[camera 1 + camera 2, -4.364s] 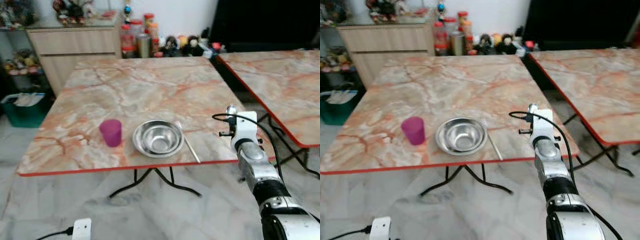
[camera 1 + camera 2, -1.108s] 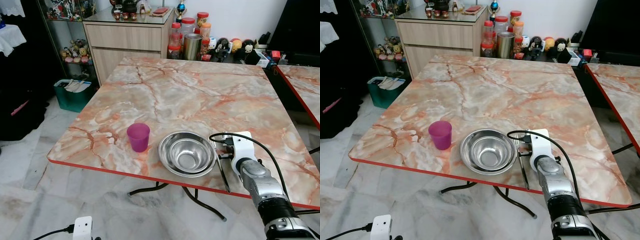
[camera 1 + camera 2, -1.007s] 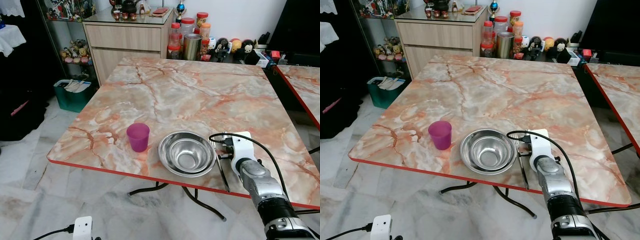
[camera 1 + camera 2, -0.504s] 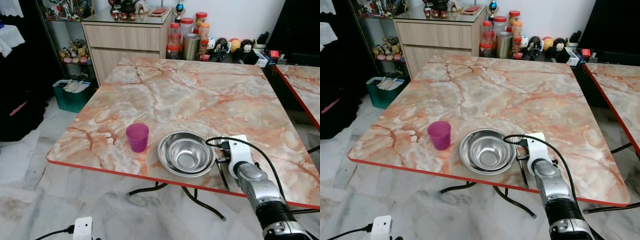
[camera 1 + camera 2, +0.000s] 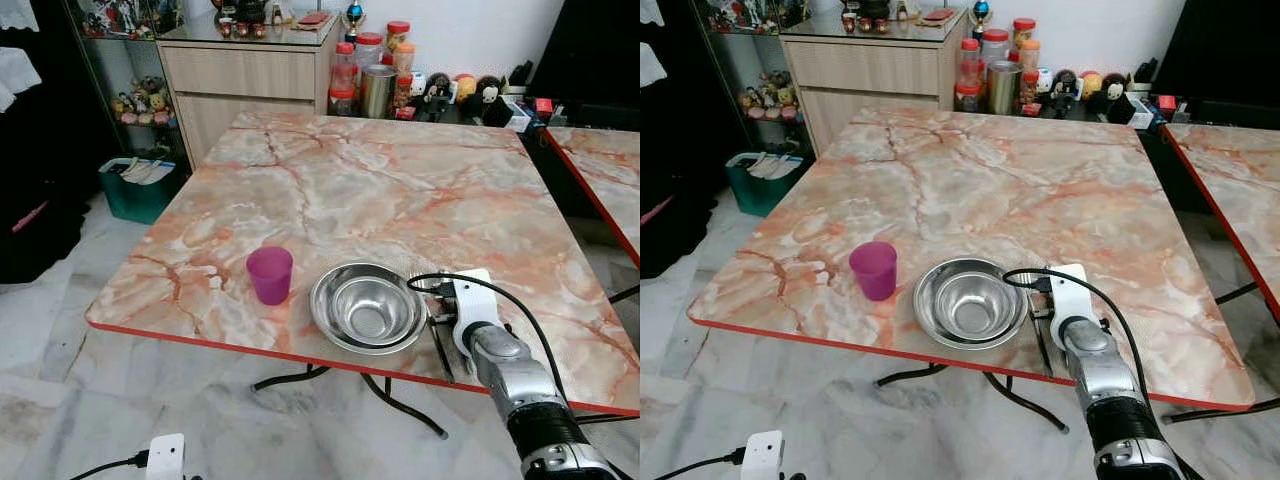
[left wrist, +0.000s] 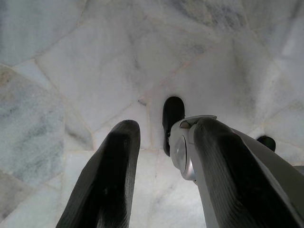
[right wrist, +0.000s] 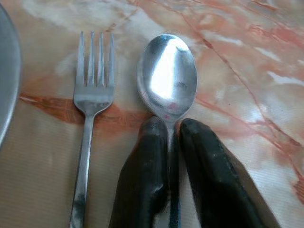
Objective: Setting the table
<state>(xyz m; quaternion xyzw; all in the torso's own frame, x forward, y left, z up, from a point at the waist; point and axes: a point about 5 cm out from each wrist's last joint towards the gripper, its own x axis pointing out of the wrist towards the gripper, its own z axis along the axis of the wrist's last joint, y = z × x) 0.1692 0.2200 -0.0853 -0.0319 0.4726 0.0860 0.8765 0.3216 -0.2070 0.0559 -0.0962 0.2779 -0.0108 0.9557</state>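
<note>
While low over table (image 5: 400,190), right gripper (image 7: 172,137) astride spoon (image 7: 167,76).

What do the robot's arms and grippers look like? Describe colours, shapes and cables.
The right arm is silver metal with black joint bands, a white wrist block and a looping black cable. Each gripper has two long, rounded black fingers, matte and slightly scuffed; the left gripper matches.

A silver spoon (image 7: 167,76) lies bowl-up beside a fork (image 7: 90,118), right of a steel bowl (image 5: 367,307) and purple cup (image 5: 270,274).

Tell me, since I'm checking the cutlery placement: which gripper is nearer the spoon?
Right. The right gripper is shut on the spoon at its handle, beside the fork. The left gripper hangs open over the floor.
</note>
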